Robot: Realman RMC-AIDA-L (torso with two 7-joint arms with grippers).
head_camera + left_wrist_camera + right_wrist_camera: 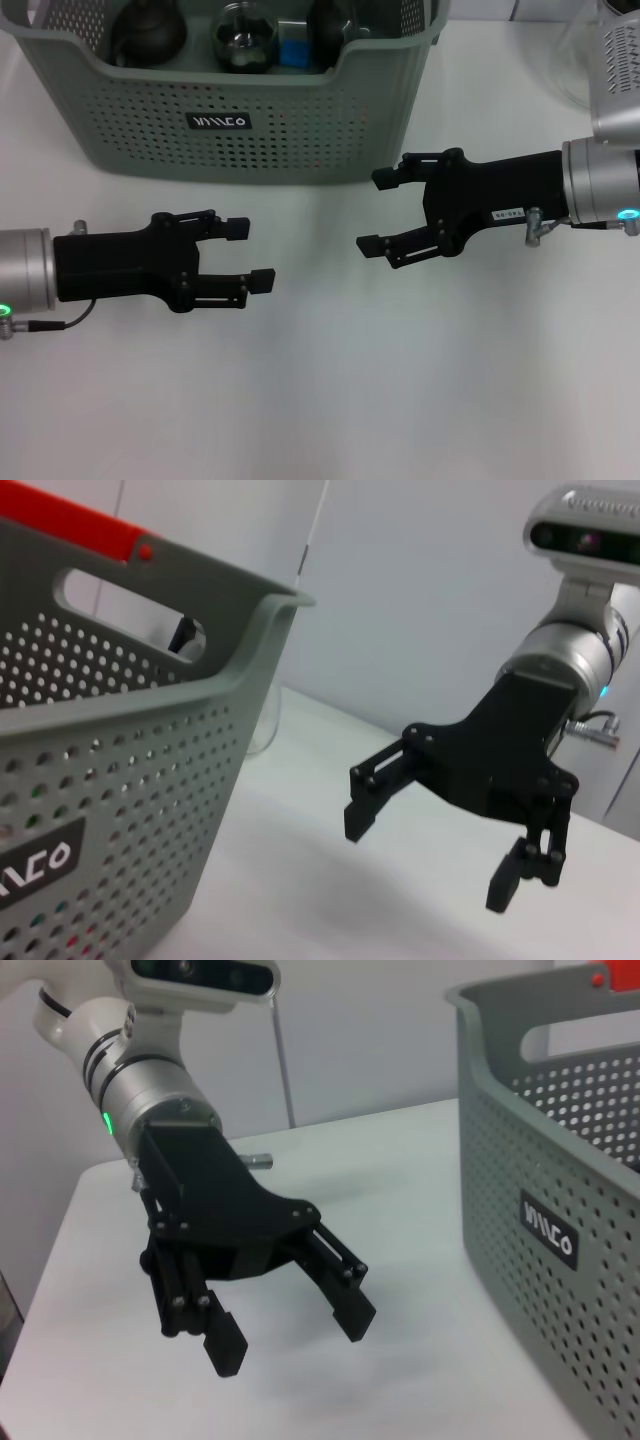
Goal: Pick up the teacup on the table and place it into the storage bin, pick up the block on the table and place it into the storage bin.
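The grey-green perforated storage bin [300, 125] stands at the back of the white table. Inside it I see a blue block [293, 50], a round shiny cup-like thing [243, 40] beside it, and two dark rounded items [148, 35]. My left gripper [251, 256] is open and empty over the table in front of the bin. My right gripper [375, 212] is open and empty, facing it from the right. The left wrist view shows the right gripper [430, 855] beside the bin [120, 780]. The right wrist view shows the left gripper [291, 1335] and the bin [560, 1240].
A clear glass flask [578, 55] stands at the back right, beyond the right arm. No loose object shows on the white table [330, 400] in front of the bin or between the grippers.
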